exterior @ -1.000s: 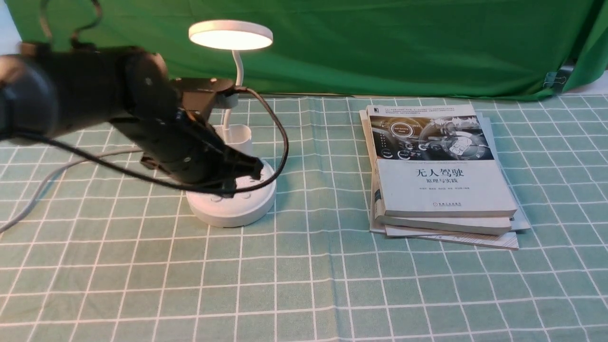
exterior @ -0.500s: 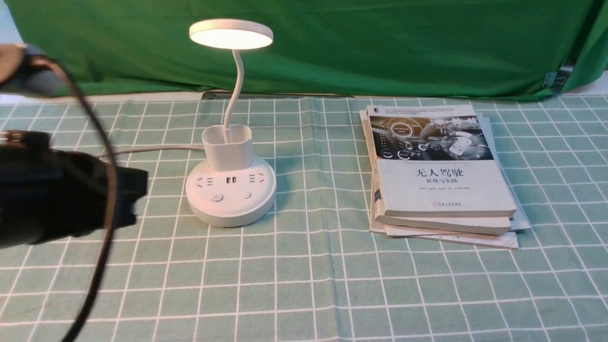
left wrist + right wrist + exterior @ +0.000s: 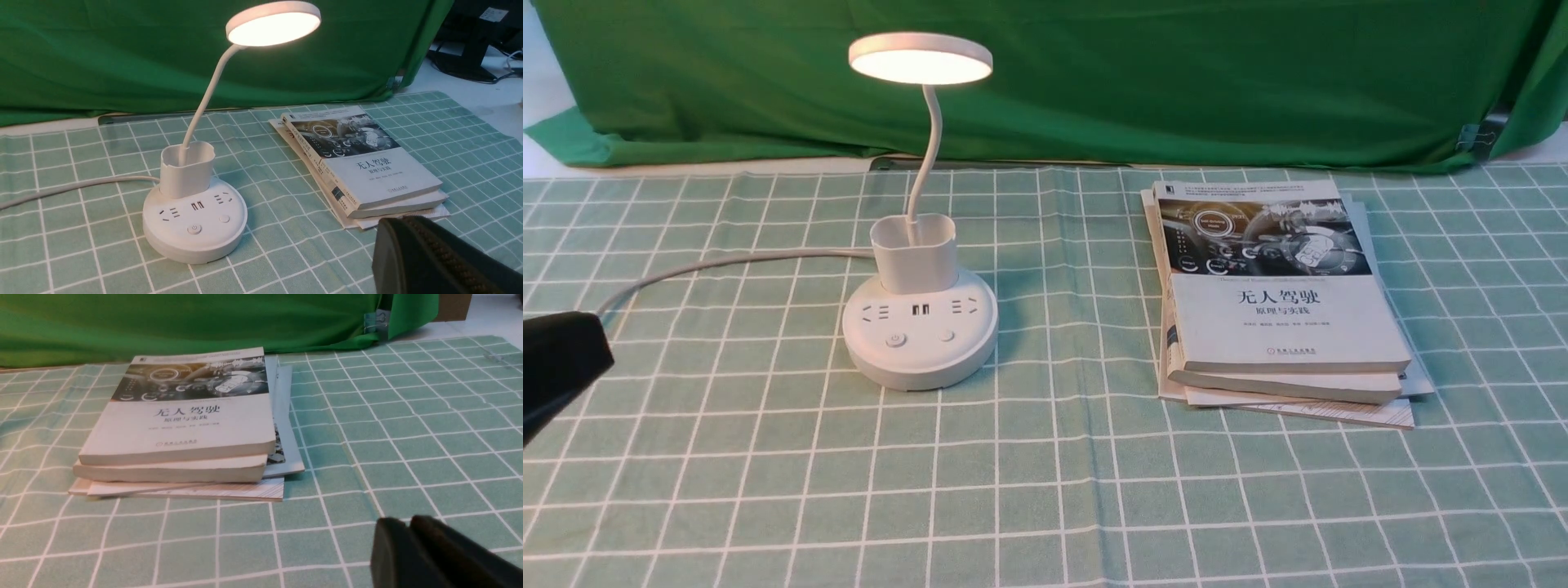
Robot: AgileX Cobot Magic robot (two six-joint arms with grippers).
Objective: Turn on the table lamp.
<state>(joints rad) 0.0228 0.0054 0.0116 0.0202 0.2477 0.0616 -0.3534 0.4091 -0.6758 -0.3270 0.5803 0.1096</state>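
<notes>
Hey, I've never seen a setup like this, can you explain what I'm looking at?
It's a robot with two arms. One picture looks forward from between them; the other two come from cameras on its left and right wrists. On the checked cloth stand a lit white table lamp, on the robot's left, and a stack of books, on its right. The dark shapes poking into the wrist pictures are the left pincer and right pincer. The left is shut, the right slightly open, and neither holds anything.
</notes>
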